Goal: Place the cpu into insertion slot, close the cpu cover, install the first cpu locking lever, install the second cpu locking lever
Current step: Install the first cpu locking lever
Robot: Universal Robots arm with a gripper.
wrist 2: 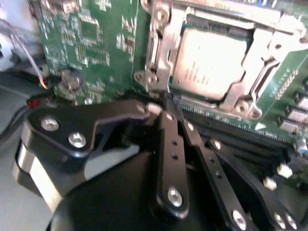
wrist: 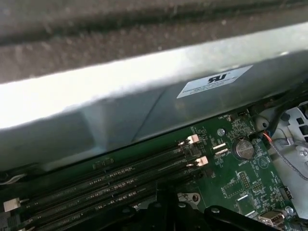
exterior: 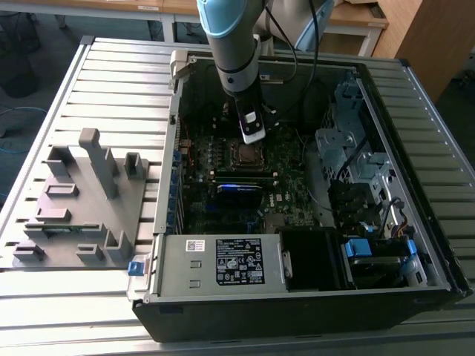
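The cpu (wrist 2: 211, 57) lies flat in the insertion slot (exterior: 247, 154), its dull silver top showing through the window of the cpu cover (wrist 2: 163, 53). The cover's silvery frame lies down over the chip. My gripper (wrist 2: 167, 103) hangs just beside the socket's edge on the memory-slot side, its black linkages converging to a shut tip with nothing seen between them. In the exterior view the gripper (exterior: 253, 133) stands upright over the socket, inside the open computer case. A thin metal lever runs along the socket's side by the cover; its latch state is unclear.
Long black memory slots (wrist: 120, 178) run next to the socket. A coin battery (wrist 2: 71, 79) and cables sit nearby on the green board. The power supply box (exterior: 223, 261) and drive cage (exterior: 349, 148) wall in the case. A grey fixture (exterior: 82, 200) stands on the slatted table.
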